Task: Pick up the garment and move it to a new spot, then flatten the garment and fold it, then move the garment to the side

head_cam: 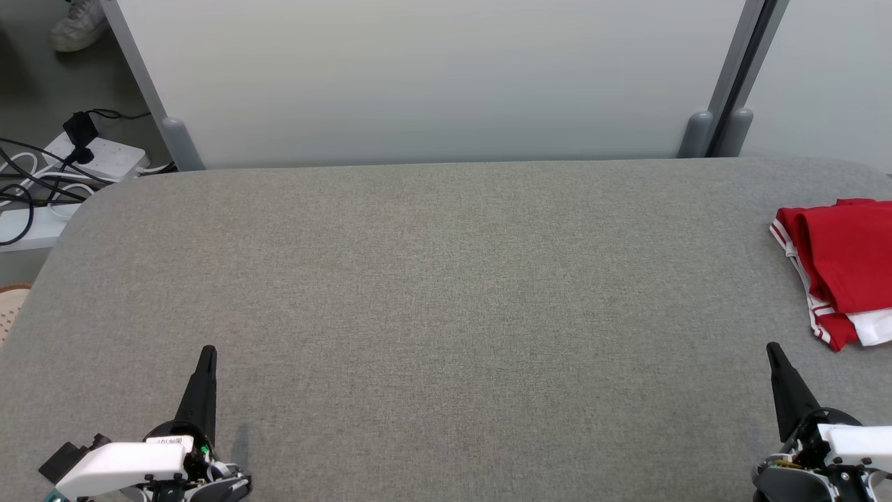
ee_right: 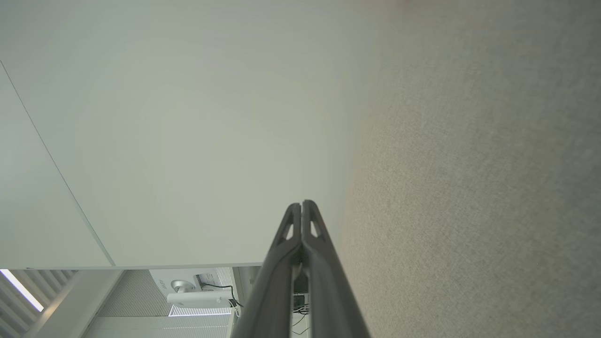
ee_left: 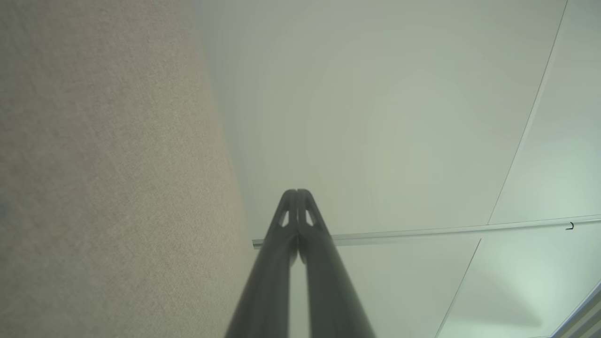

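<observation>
Left gripper [head_cam: 208, 354]: jaws fully closed, the two long dark fingers pressed into one blade, nothing between them. In the left wrist view the fingers [ee_left: 274, 263] meet at the tips, with only a thin slit further down. No cloth on them. The blade points toward the far edge of the table [head_cam: 446, 314] and leans slightly inward. It sits low over the grey fabric surface; whether it touches cannot be told. The white wrist housing lies behind it at the lower left corner of the head view.

Right gripper [head_cam: 772, 351]: likewise closed tight and empty. In the right wrist view its fingers [ee_right: 277, 277] join at the tips. It points away from the robot and tilts slightly inward, mirroring the left, with the wrist at the lower right corner.

The two grippers are set well apart, near the table's front edge, with bare grey fabric between them.

Garment [head_cam: 847, 261]: red with white trim bands, folded into a compact stack. It lies on the table at the far right, partly cut by the edge of the head view. It is beyond the right gripper and outboard of it, not touching it. A white patch shows at its near corner.

Beyond the table stands a white partition panel [head_cam: 432, 77] on grey posts [head_cam: 180, 143]. On the floor to the left are a white power strip [head_cam: 97, 157] with black cables [head_cam: 21, 188], and a pale shoe [head_cam: 77, 24].
</observation>
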